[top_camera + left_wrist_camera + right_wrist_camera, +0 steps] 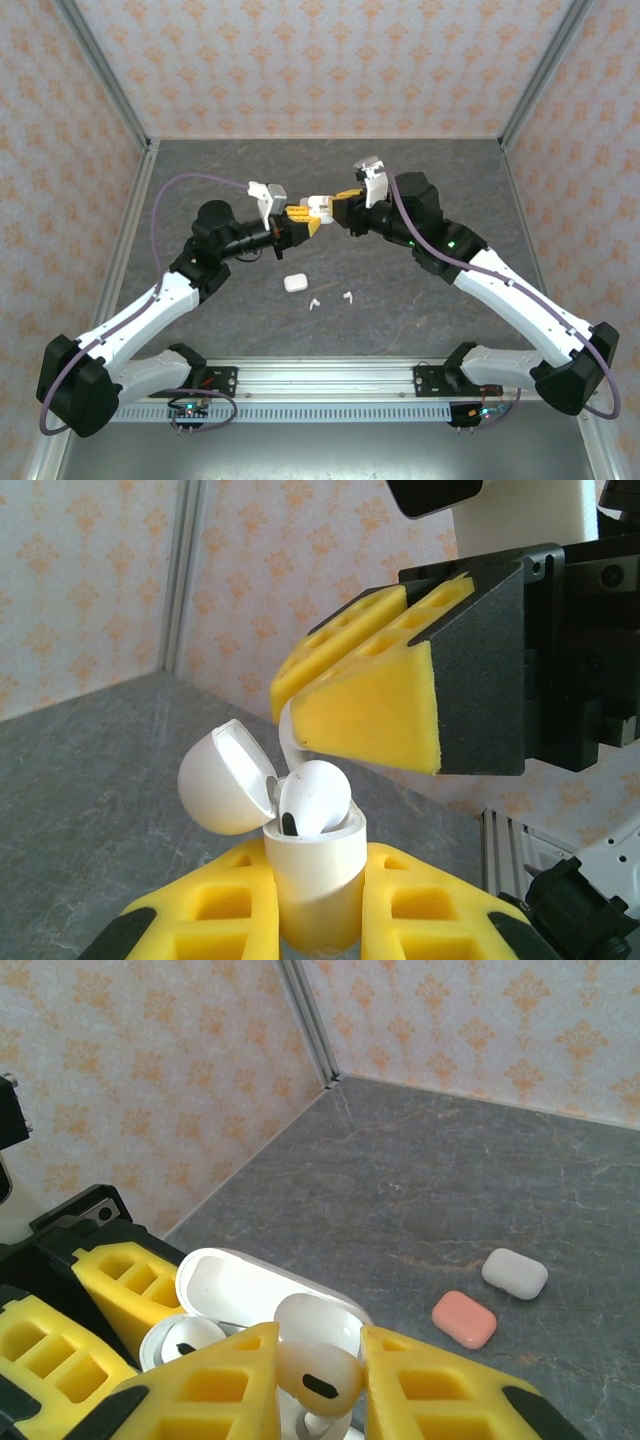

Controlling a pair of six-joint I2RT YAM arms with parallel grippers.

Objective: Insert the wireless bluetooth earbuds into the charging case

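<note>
A: Status, front to back?

B: Top view, lower middle: two loose earbuds [314, 303] [349, 296], white, lying apart on the grey tabletop [400, 325]. Just behind them, to the left, sits a closed white case [294, 283].

A: Grippers?

B: They meet mid-frame, raised off the tabletop. The left gripper [306, 219] comes in from the left, clamped on the charging case [315, 880]. In the left wrist view the case stands upright between the yellow pads at bottom centre, with its lid [225, 780] swung open to the left.

A: Right one?

B: The right gripper [333, 208] comes in from the right, pads pinched on a white earbud [315, 1355]. In the left wrist view it holds the rounded end from the upper right. The thin end points into the mouth of the case, standing above the rim, not flush.

A: Other slot?

B: Right wrist view, lower left: a second earbud [185, 1338] looks seated beside it under the open lid. Can't tell how deep.

A: Further out?

B: Right wrist view, right of centre: a pink case [464, 1319] with a far white case [515, 1273] beyond it. Both are closed and flat on the tabletop, near each other but not touching, well apart from the grippers.
</note>
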